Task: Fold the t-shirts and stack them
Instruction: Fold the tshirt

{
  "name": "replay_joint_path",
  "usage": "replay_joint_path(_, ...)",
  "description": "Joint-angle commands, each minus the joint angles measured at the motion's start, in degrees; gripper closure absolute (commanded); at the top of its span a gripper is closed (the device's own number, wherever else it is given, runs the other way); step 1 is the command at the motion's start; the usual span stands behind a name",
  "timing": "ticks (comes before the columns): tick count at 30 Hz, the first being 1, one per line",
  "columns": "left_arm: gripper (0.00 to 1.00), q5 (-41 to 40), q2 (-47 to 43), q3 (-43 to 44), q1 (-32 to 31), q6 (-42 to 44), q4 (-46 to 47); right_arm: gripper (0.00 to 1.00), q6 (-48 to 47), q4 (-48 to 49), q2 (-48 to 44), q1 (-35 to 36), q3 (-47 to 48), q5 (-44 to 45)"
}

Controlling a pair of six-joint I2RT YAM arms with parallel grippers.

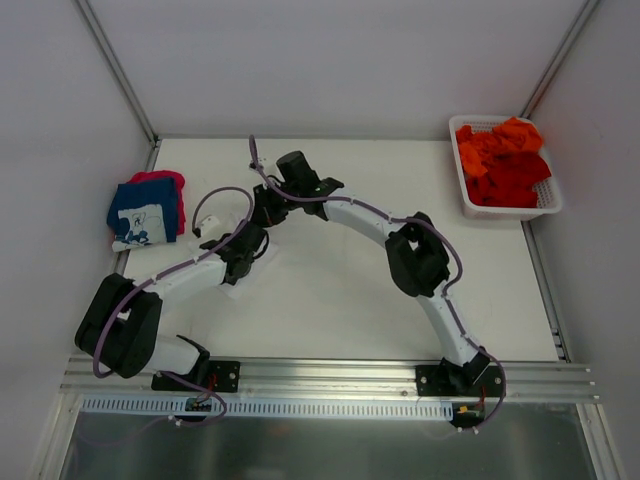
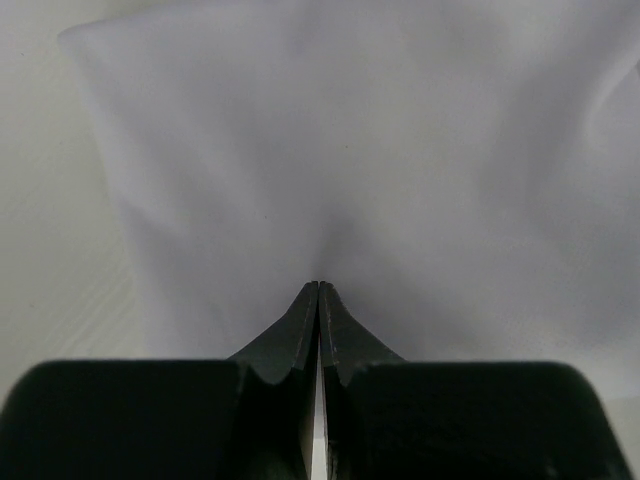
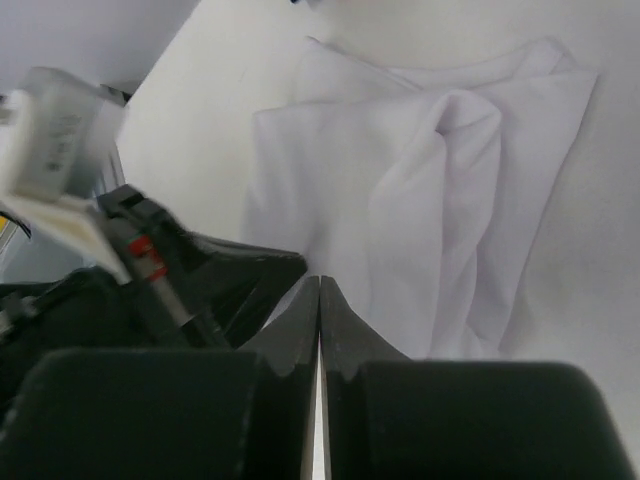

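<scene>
Pair of matching arms, left arm [image 1: 188, 277] and right arm [image 1: 355, 215]: white rounded link shells between bulky matte-black joint housings. Purple-grey cable [image 1: 222, 189] along each, loose loops between clips. Black base plates [image 1: 458, 378], bolted to a ribbed silver rail [image 1: 330, 378]. At the ends, left gripper [image 2: 318, 287] and right gripper [image 3: 319, 281]: two black tapered fingers apiece, flat inner faces, blocky black carriages behind.

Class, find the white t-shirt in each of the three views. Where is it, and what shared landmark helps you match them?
Top external: white t-shirt, faint, left of centre, at the left gripper.
Left wrist: it fills the upper frame.
Right wrist: it lies centre-right.
Landmark: the left gripper, shut on it.
</scene>
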Motion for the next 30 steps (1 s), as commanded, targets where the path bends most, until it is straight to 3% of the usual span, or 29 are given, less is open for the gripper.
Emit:
replay_joint_path(1,1.00,1.7,-1.0,-0.7,1.2,-0.7,0.1,1.00,3.5,-1.7,6.1,0.4,3.9,-3.2)
replay_joint_path(9,1.00,10.1,0.0,-3.5,3.1,0.8,5.5,1.00,7.1,-2.1,5.2,0.3,-2.0,-1.1)
replay_joint_path(18,1.00,17.9,-2.5,-9.0,2.3,0.7,8.3,1.00,5.0,-5.9,-11.5,1.2,-27.6,11.6)
replay_joint_path(22,1.00,19.0,-8.2,-12.3,-0.8,-0.2,8.1,1.00,6.3,-2.6,-18.9,1.7,-38.9,14.0)
replay_joint_path(30,1.00,16.9,-20.3,-19.6,-16.4,-10.5,1.3,1.00,9.9,1.6,-27.5,5.9,-52.7,19.3)
